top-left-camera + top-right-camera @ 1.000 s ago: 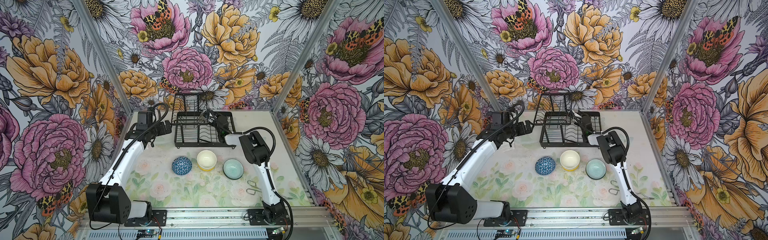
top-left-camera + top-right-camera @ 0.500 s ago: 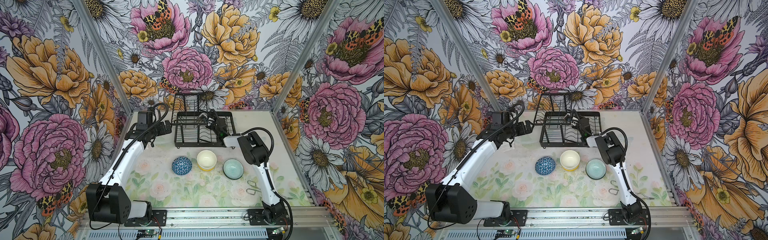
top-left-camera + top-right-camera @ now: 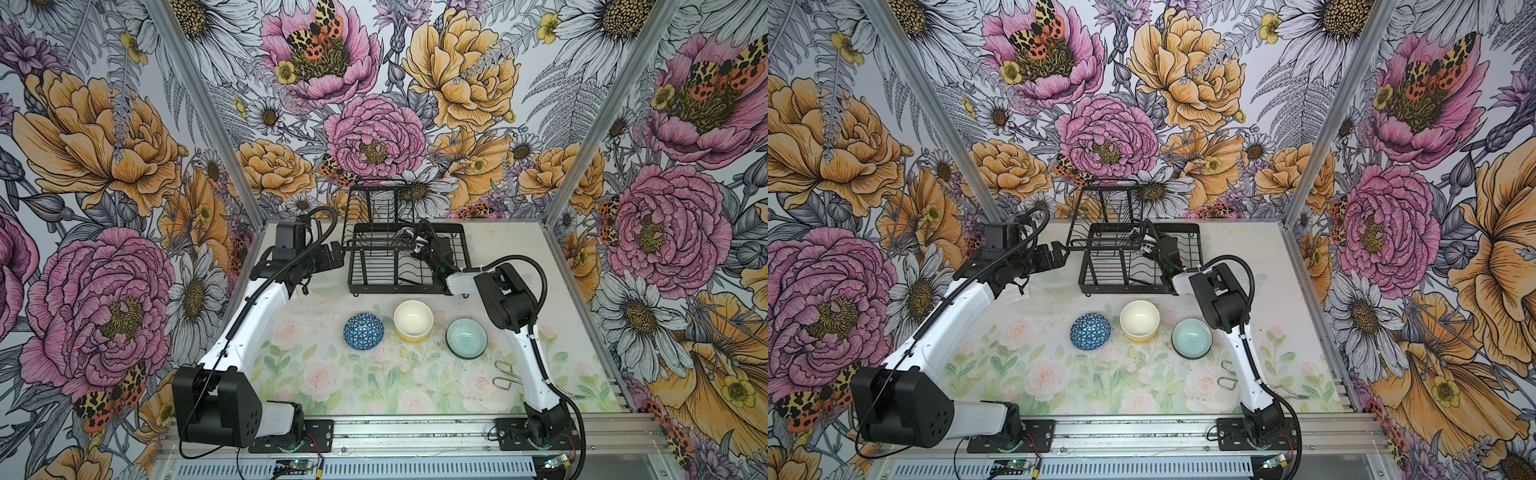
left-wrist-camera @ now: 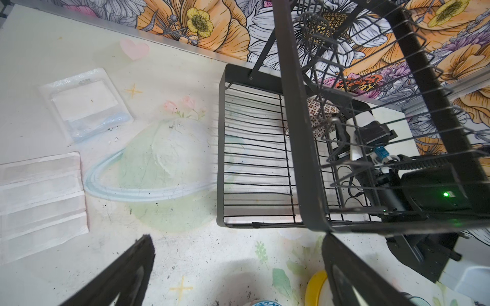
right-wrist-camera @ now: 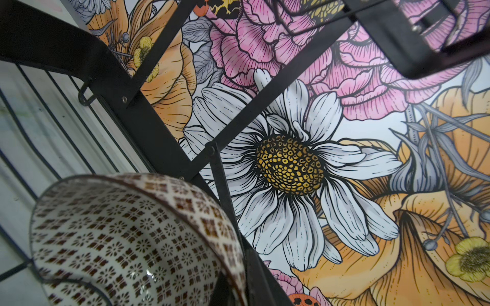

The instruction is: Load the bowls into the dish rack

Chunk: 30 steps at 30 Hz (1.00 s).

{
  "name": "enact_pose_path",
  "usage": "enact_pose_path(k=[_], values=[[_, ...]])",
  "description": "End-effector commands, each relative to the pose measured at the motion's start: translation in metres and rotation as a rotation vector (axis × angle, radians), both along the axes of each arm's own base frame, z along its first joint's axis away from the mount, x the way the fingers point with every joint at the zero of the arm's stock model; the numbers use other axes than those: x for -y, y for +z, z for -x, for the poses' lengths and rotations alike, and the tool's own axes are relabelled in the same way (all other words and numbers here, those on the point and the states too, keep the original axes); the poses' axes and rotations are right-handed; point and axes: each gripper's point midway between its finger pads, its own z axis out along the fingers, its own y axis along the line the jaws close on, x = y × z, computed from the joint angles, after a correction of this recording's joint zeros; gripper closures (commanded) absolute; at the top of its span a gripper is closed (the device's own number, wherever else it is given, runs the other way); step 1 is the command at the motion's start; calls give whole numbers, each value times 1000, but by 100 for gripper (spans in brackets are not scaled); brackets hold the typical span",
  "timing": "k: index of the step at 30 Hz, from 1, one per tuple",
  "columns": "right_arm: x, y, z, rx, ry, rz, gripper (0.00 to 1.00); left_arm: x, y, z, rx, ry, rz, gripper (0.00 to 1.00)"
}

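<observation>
The right gripper (image 3: pixel 410 248), clamped narrow on the mosaic bowl (image 5: pixel 127 238), has edged left, deeper into the dish rack (image 3: pixel 395 286) at upper centre, so placement looks close. The left gripper (image 3: pixel 337 254) hangs wide open beside the rack; the blue bowl (image 3: pixel 363 331), cream bowl (image 3: pixel 413 319) and teal bowl (image 3: pixel 466 338) lie below it, unloaded

mosaic bowl (image 5: pixel 127 238): cropped at right wrist view's edge; tongs (image 3: pixel 505 375): partly behind right arm (image 3: pixel 530 361)

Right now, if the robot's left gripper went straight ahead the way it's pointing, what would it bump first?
Most likely the black metal wire dish rack: the open left gripper points at its side frame, close by. Depth is unclear.
</observation>
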Motion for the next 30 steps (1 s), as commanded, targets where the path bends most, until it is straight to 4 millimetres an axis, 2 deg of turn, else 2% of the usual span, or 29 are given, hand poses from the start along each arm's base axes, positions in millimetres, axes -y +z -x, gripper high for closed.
enact_pose_path(k=[1,8,10,13,15,17,21,30], values=[[-15,15,8,13,22,0,85,0,2,-3,22,-8,9,1],[-14,23,10,24,18,-10,67,0,3,-2,25,-6,8,1],[-13,26,11,26,17,-14,56,0,4,-2,28,-6,6,1],[-11,31,14,25,9,-27,30,0,5,-1,29,-6,8,1],[-8,34,16,22,-2,-35,18,-2,6,-1,32,2,6,1],[-4,38,18,19,-20,-45,10,-4,8,-1,37,9,3,1],[3,44,26,14,-35,-61,1,-9,8,-1,37,28,5,1],[19,66,58,-40,-47,-159,1,-23,5,3,28,93,5,1]])
